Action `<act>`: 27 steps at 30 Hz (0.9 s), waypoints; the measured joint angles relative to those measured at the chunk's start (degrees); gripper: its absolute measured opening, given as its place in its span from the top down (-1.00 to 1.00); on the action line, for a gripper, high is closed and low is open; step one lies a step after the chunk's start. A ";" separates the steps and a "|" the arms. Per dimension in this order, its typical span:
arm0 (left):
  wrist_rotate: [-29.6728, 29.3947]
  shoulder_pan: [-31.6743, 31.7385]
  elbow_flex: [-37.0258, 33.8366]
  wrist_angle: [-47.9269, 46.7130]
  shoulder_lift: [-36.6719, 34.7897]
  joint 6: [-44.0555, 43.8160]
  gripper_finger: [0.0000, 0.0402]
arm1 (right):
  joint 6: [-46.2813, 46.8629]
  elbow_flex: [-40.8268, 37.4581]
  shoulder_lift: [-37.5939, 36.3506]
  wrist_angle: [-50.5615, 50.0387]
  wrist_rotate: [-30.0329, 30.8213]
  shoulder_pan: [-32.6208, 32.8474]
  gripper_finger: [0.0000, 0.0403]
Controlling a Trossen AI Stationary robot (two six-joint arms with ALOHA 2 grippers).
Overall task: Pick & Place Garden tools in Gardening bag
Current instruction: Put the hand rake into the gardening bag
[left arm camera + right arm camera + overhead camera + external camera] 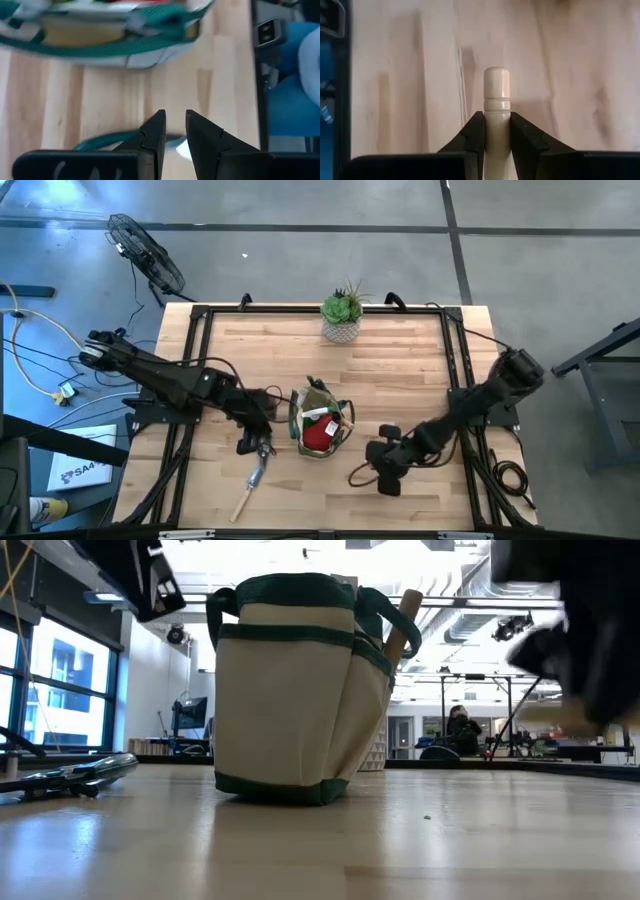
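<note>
Two grippers in play, we see: right gripper (497,131) is clamped on a wooden handle (496,107) above the table (400,360), right of the gardening bag (318,423). Left gripper (175,130), fingers narrow w/ nothing between, hangs over a trowel (253,480) left of bag.

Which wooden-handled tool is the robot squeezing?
The pale wooden handle between the right gripper's fingers. The other wooden-handled tool lies loose on the table near the left gripper.
</note>
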 joint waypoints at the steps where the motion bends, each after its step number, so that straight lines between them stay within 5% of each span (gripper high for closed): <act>1: 0.01 -0.69 0.01 1.20 0.00 0.09 0.64 | 0.02 1.01 -0.39 -0.07 1.23 0.85 0.75; 15: -4.05 -12.12 0.04 25.49 -0.20 5.97 0.64 | -16.00 13.89 -1.85 7.46 11.03 3.68 0.75; 23: -25.37 -17.02 0.04 28.21 -0.10 11.80 0.64 | -28.00 14.12 -1.83 22.19 10.78 0.05 0.75; 27: -29.07 -16.67 0.09 35.04 2.06 13.72 0.64 | -31.00 14.12 -1.85 27.30 7.19 -2.37 0.75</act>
